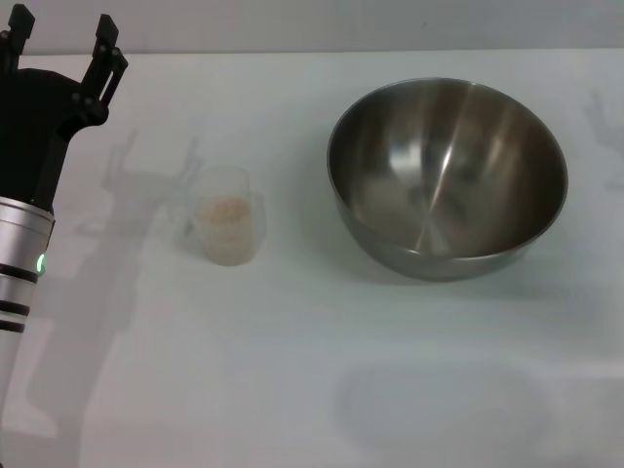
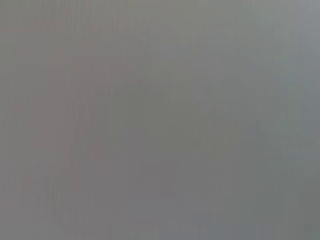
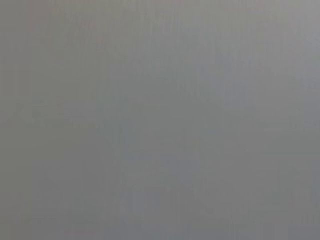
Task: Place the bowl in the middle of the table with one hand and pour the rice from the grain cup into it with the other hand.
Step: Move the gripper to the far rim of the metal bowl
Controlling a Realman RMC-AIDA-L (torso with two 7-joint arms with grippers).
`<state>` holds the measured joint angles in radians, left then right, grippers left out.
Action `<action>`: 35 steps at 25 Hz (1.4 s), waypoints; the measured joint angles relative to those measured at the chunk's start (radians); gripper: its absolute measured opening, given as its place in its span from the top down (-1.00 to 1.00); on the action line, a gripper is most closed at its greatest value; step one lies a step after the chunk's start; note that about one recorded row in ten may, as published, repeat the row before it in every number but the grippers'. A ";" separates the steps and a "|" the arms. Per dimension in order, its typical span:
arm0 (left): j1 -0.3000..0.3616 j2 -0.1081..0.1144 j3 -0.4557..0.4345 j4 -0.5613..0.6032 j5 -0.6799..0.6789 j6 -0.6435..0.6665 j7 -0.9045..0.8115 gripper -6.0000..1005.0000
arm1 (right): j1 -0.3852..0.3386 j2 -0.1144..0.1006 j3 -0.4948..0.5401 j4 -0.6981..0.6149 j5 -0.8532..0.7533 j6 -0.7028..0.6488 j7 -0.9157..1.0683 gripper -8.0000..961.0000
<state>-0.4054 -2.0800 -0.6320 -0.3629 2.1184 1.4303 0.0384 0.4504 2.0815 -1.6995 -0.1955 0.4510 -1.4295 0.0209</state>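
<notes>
The steel bowl [image 1: 448,177] stands empty on the white table [image 1: 292,390], right of centre and toward the far side. The frosted grain cup [image 1: 227,216] stands upright left of it, with rice [image 1: 226,209] inside. My left gripper [image 1: 64,41] is at the far left, raised above the table, open and empty, well left of and beyond the cup. My right gripper is out of view; only its shadow falls at the far right edge. Both wrist views show plain grey and none of these things.
The table's far edge [image 1: 322,52] runs along the top of the head view. My left arm [image 1: 24,244] stands along the left edge.
</notes>
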 joint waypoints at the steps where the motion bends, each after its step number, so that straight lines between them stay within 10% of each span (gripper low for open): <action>1: 0.000 0.000 0.000 0.000 0.000 0.001 0.000 -0.68 | 0.000 0.000 0.000 0.000 0.000 -0.001 -0.004 -0.60; 21: 0.001 0.000 0.002 -0.005 0.002 0.004 0.000 -0.66 | -0.007 -0.002 -0.006 -0.066 -0.007 0.008 -0.316 -0.60; 35: 0.001 0.003 -0.004 0.008 0.001 0.006 0.000 -0.64 | -0.260 -0.002 -0.002 -0.949 -0.182 1.046 -0.039 -0.60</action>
<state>-0.4041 -2.0770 -0.6361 -0.3546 2.1198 1.4364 0.0383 0.1899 2.0800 -1.7020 -1.1450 0.2692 -0.3833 -0.0180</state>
